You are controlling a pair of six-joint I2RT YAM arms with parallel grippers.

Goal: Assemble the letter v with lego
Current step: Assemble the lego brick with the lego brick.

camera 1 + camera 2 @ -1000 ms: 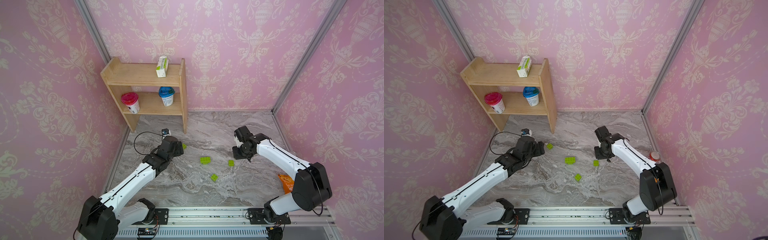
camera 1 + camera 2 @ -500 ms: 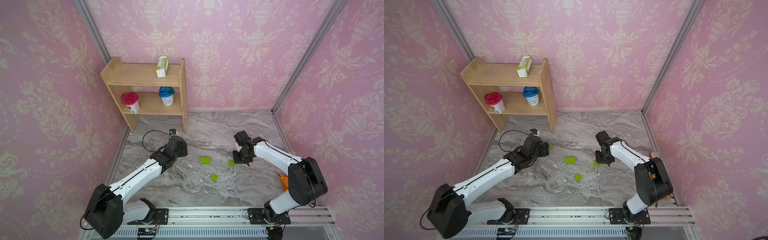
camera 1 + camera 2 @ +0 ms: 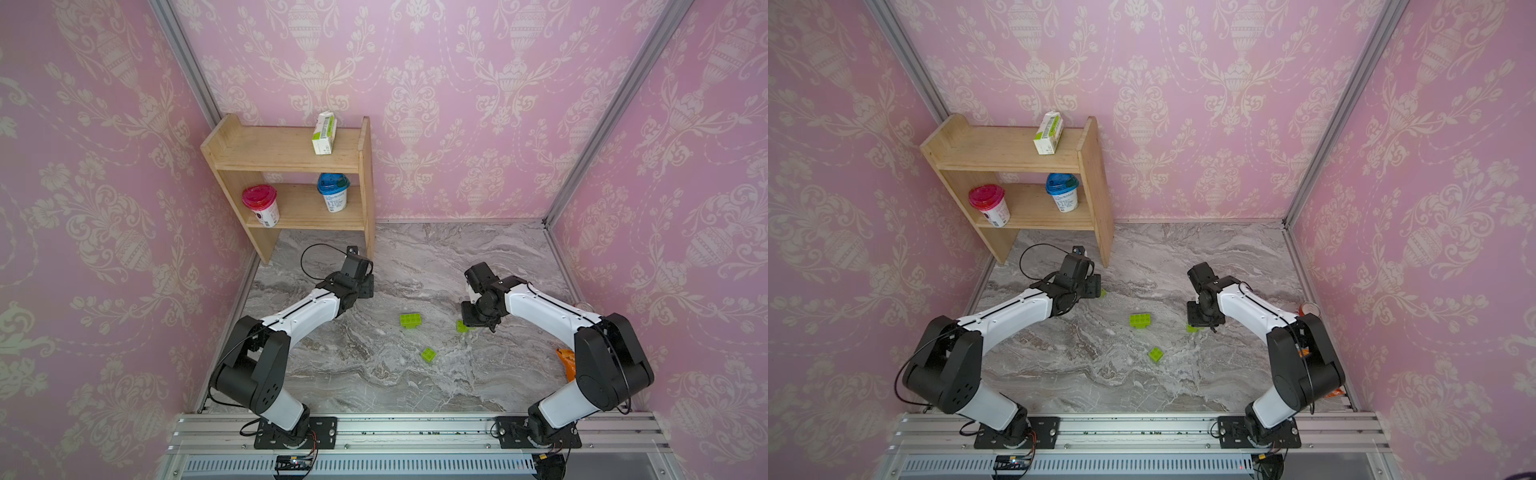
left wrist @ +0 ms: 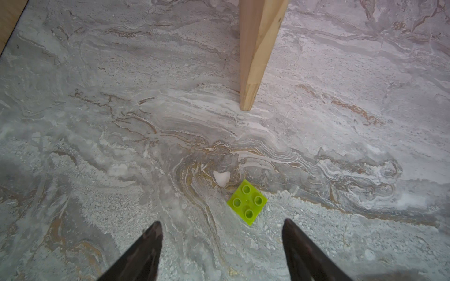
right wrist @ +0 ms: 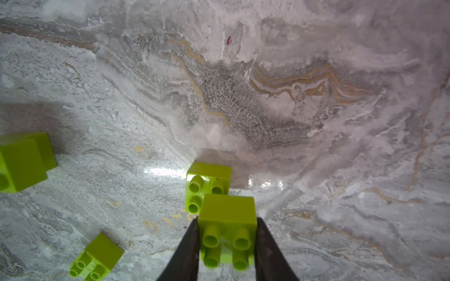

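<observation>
My right gripper [image 5: 227, 220] is shut on a square lime-green lego brick [image 5: 227, 228], studs facing the camera. The held brick overlaps a second square brick [image 5: 207, 185] that rests on the marble; whether they touch I cannot tell. In a top view this gripper [image 3: 473, 318] covers part of that brick [image 3: 462, 326]. My left gripper [image 4: 221, 226] is open, low over the table by the shelf foot, and another square brick [image 4: 247, 202] lies just beyond its fingertips. A longer brick [image 3: 410, 320] and a square one [image 3: 428, 354] lie loose mid-table. The letter v is not in view.
A wooden shelf [image 3: 291, 166] stands at the back left with a red-lidded cup [image 3: 261, 204], a blue-lidded cup [image 3: 333, 192] and a carton [image 3: 323, 133]. Its side panel [image 4: 255, 60] rises close ahead of the left gripper. An orange packet [image 3: 566, 361] lies by the right wall.
The left arm has reached further toward the shelf foot. The right gripper has moved down with its brick, onto the brick lying on the table.
</observation>
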